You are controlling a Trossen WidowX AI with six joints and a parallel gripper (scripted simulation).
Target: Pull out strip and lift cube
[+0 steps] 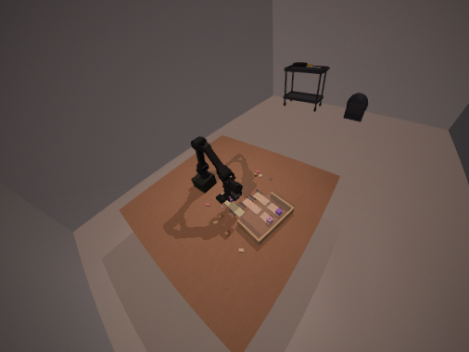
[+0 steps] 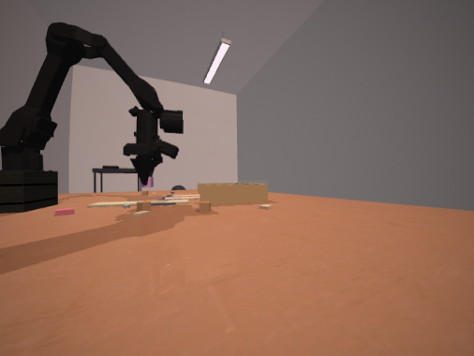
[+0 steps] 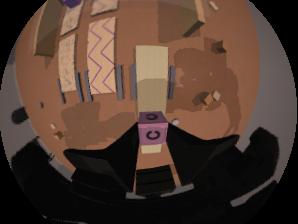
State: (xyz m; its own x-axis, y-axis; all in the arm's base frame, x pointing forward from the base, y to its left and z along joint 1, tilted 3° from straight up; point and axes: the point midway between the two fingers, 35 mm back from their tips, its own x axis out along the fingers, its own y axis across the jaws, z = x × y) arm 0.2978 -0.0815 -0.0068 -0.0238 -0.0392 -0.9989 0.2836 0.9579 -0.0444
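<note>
My gripper [image 3: 151, 124] [image 2: 146, 181] is shut on a pink cube [image 3: 152, 131] [image 2: 150, 182] marked with a dark C. The cube hangs above the table. Below it lies the plain pale yellow strip [image 3: 151, 65] [image 1: 235, 209] [image 2: 105, 204], in one piece, between two blue-grey rails. A zigzag strip [image 3: 102, 55] [image 1: 251, 206] and a speckled strip [image 3: 68, 62] [image 1: 261, 198] lie to its left in the wrist view. Each shows a gap before a separate far piece. Another pink cube [image 1: 270, 220] and a purple cube [image 1: 278, 211] [image 3: 71, 2] sit at the far pieces.
A low wooden wall [image 1: 278, 225] [image 2: 232, 193] [image 3: 46, 30] surrounds the strips' far ends. Blue-grey rails [image 3: 120, 82] [image 3: 172, 82] flank the strips. Small brown blocks [image 3: 218, 47] [image 2: 204, 206] and a red piece [image 2: 65, 212] [image 1: 208, 204] lie scattered outside the wall.
</note>
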